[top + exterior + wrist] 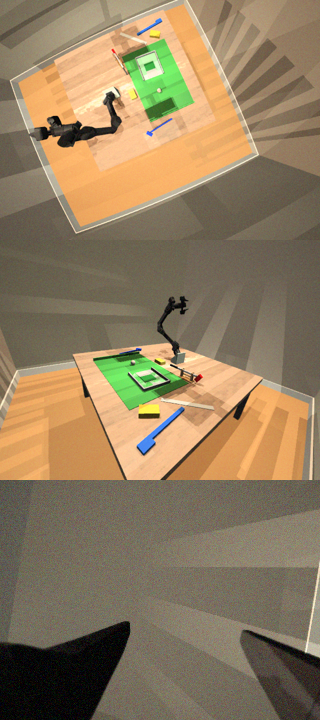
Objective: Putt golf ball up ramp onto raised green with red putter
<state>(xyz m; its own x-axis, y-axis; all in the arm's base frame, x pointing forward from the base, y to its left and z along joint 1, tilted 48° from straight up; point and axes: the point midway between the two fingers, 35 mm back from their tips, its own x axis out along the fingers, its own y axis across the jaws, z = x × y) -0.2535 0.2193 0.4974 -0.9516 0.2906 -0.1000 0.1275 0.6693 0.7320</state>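
- My gripper [186, 306] is raised high above the table [227, 384], fingers spread wide with only wall between them, so there is open air all around it.
- The red putter [186, 373] lies on a small wooden rack [187, 375], just beside the green mat [113, 374]; open above and on the side facing away from the mat.
- A grey strip [187, 403] lies near the putter's red head, low and flat.
- The raised green [148, 378] stands on the mat close to the putter's other side.
- Yellow blocks [160, 360] [148, 410] and blue putters [160, 430] [130, 351] lie well apart from the golf ball [133, 362].
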